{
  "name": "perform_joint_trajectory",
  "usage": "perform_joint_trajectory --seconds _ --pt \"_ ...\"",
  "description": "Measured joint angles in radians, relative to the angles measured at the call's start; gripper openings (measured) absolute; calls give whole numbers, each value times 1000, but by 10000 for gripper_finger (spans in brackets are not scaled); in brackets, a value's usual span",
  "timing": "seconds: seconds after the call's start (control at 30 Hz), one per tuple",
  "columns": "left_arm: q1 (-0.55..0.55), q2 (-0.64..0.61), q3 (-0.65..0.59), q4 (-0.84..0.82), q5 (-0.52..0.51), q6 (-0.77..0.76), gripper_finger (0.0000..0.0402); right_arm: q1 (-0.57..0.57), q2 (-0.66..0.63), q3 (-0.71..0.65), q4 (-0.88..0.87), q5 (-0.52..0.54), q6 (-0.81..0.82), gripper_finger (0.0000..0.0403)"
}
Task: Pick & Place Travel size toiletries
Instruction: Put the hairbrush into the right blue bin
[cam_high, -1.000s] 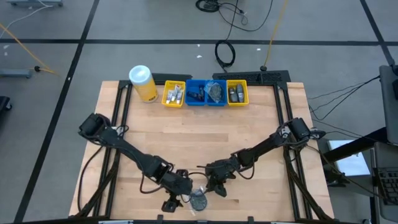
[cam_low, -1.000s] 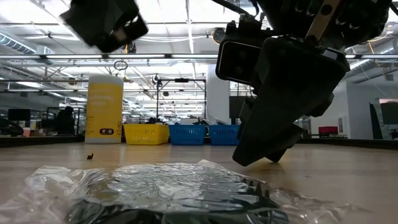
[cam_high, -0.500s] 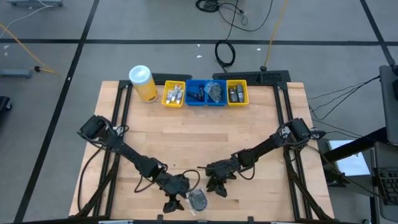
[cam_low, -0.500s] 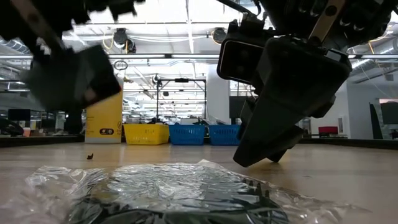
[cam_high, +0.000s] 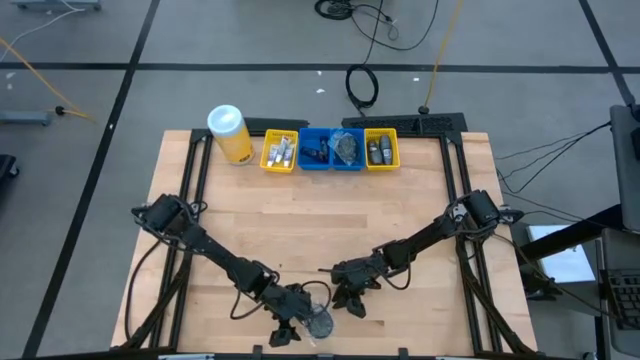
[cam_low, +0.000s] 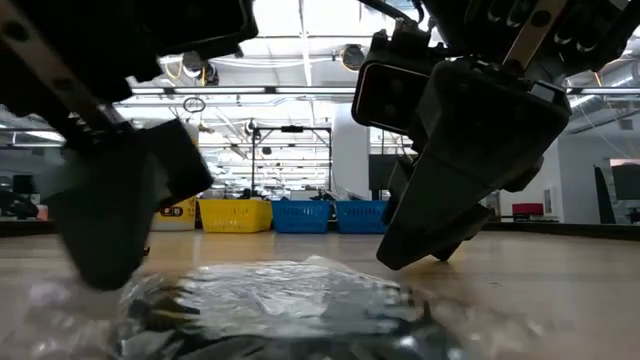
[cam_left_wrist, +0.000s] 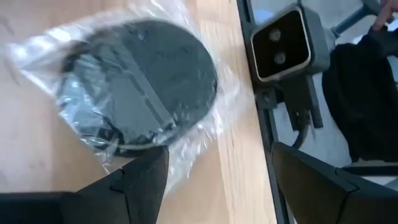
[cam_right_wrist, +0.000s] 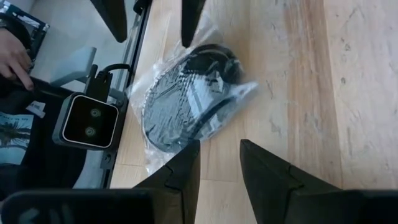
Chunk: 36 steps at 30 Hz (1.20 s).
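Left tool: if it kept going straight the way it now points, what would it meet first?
Most likely the bagged black round puff. The open left tool points down at it near the table's front edge, and one finger already sits at the clear wrapper's rim. Depth is unclear; it might graze the tabletop first.

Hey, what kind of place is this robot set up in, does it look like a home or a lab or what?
Most likely a lab or industrial workshop, not a home. The wooden table stands on a grey floor with cables trailing across it, and the low view shows a big open hall with ceiling trusses.

left tool (cam_high: 291, 325) | moved toward table edge | lowered beside bagged puff (cam_high: 319, 321)
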Motion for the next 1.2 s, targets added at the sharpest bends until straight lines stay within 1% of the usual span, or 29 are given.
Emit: perform_joint_trajectory --seconds 0.13,0.3,0.4,0.53,0.73,0.9,1.1,1.2 --pt "24 18 0 -2 -7 3 284 6 0 0 3 1 2 105" --pt "53 74 3 66 50 -17 284 19 0 0 13 1 7 105" --pt "64 95 4 112 78 -23 284 21 0 0 34 -46 33 105" --pt "69 94 3 114 77 -11 284 21 0 0 44 -76 50 105" --pt "74 93 2 107 58 11 284 21 0 0 47 -82 63 105" --pt "75 93 1 100 58 4 284 20 -2 2 -137 -69 99 105" --pt "75 93 1 96 58 4 284 12 -17 1 -159 -46 72 105" --pt "74 94 1 95 59 3 284 -4 -39 0 -231 -39 31 105"
